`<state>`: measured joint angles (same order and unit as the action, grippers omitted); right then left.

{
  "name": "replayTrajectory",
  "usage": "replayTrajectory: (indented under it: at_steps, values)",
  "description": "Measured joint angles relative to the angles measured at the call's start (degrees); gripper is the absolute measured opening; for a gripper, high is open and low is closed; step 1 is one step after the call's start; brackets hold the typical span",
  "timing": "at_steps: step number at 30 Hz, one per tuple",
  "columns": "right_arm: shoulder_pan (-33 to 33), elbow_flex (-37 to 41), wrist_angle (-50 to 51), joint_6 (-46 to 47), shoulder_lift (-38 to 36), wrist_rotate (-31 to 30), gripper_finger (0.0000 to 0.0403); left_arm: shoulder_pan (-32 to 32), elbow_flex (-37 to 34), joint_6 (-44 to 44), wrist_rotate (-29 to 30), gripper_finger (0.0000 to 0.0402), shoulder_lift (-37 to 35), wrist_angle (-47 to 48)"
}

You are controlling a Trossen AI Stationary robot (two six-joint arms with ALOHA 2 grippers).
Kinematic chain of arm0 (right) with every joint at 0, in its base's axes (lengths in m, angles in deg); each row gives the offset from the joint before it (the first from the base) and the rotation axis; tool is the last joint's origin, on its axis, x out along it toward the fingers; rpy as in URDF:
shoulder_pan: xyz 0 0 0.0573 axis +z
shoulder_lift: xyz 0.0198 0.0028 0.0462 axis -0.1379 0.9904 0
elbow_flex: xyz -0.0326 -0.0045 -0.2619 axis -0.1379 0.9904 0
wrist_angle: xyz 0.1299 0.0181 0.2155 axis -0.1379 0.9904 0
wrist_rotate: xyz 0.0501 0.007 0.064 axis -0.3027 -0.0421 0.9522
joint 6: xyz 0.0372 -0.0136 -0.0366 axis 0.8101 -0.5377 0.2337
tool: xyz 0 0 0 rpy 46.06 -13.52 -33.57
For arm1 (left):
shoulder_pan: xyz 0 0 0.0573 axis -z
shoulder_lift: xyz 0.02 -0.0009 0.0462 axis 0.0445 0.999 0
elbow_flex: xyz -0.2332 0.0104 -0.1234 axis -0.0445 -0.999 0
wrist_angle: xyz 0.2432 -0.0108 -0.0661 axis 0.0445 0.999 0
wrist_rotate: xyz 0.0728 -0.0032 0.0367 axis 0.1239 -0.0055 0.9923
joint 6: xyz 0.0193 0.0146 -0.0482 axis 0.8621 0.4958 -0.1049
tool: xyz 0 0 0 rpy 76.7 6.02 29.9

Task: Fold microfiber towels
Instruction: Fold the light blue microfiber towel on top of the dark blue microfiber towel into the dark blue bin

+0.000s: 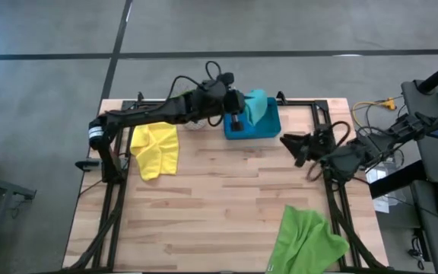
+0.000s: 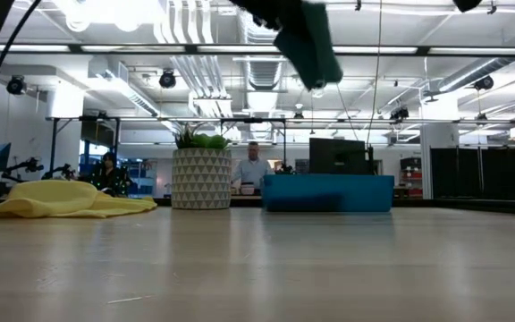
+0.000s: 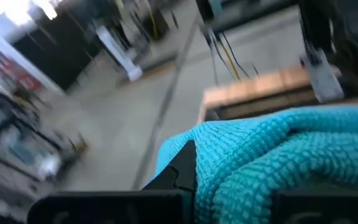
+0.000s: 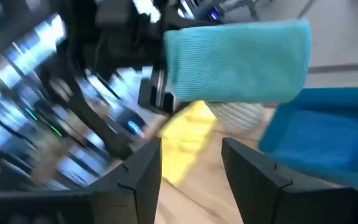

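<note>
Left fingers (image 3: 185,168) pinch the nubby teal towel (image 3: 278,155) above the rigid tray (image 1: 253,128); right fingers (image 4: 191,168) spread.

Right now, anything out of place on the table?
The light green towel hangs crumpled over the table's near edge. The yellow towel lies bunched. The left tool holds the teal towel above the tray.
</note>
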<state>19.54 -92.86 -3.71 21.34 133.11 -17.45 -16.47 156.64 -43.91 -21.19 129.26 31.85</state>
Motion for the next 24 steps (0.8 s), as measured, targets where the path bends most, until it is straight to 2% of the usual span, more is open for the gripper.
replayTrajectory:
  at_steps: [3, 7, 11, 14, 17, 20, 24]
  values:
    - [-1.3, 8.3, -19.3, -2.0, -3.6, 0.0, 0.0164, 0.3, 0.0, 3.7, -1.4, 0.0000, -0.3, -7.0]
    - [-4.3, 19.3, -48.8, -7.3, -4.6, 2.1, 0.0164, 1.0, 0.0, 4.4, -3.1, 0.0000, -1.2, -15.1]
    - [-9.3, 28.5, -79.1, -9.7, -1.4, 9.9, 0.0164, 1.7, 0.0, 4.4, -3.2, 0.0000, -2.6, -19.7]
    - [-13.9, 31.7, -95.5, -8.5, 3.6, 17.2, 0.0164, 2.5, 0.0, 4.4, -3.2, 0.0000, -3.2, -21.7]
    - [-17.5, 31.5, -102.7, -5.0, 9.3, 23.5, 0.0164, 3.6, 0.1, 4.4, -3.2, 0.0000, -3.4, -21.9]
    - [-19.8, 28.3, -103.6, -1.8, 14.5, 27.6, 0.0169, 4.6, 1.2, 4.4, -3.0, 0.0000, -3.4, -21.8]
    - [-22.0, 23.0, -104.2, 0.4, 20.0, 31.5, 0.0200, 5.1, 2.4, 4.4, -1.9, 0.0000, -3.4, -21.6]
